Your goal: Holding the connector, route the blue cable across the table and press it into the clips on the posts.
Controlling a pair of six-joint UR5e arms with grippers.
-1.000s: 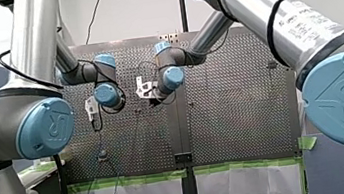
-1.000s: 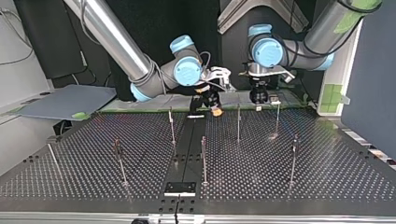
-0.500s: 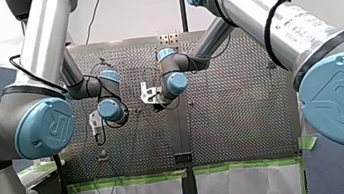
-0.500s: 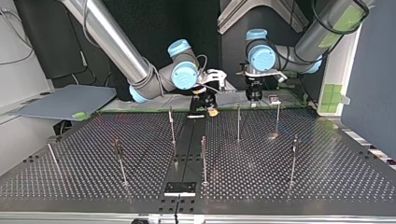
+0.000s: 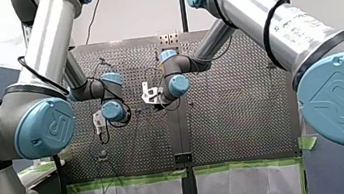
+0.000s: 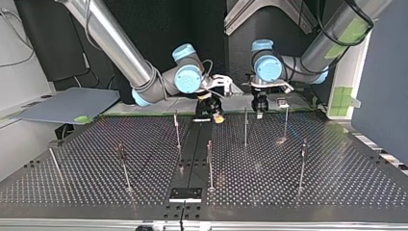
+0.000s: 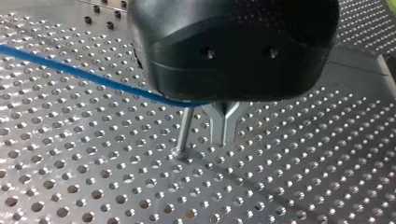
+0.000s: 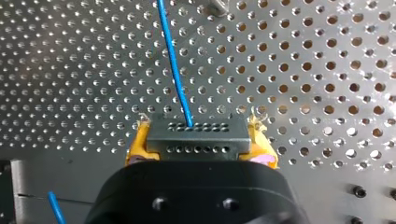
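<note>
Seen from across the table, my right gripper (image 6: 212,109) hangs low over the perforated metal table (image 6: 317,192), at the middle of the edge nearest my shoulders. Its yellow pads (image 8: 140,140) are closed on the dark grey rectangular connector (image 8: 196,135), one pad at each short end. The thin blue cable (image 8: 175,70) leaves the connector's face and runs off over the holes.

Just to the right along that edge is my left gripper (image 6: 260,107). Its metal fingers (image 7: 217,128) are drawn together with only a slit between them. The cable runs in under the black housing to their root — I take it to be pinched there, though the contact is hidden.

So the hold is made and little else, I judge. I can find the cable in no clip. Every post is left to do, and the run across the table has hardly begun.

Off the table's left edge in the top view lies a flat grey board (image 6: 67,103), out of the way. A small black plate (image 6: 185,194) sits at the middle of the opposite edge.

A slim metal post (image 6: 246,127) rises between my two grippers and just ahead of them. It is likely the one just beside my left fingers in the wrist view, apart from them — the nearest thing to catch. More posts stand spread toward that opposite edge. My grippers are near each other and could crowd one another.
</note>
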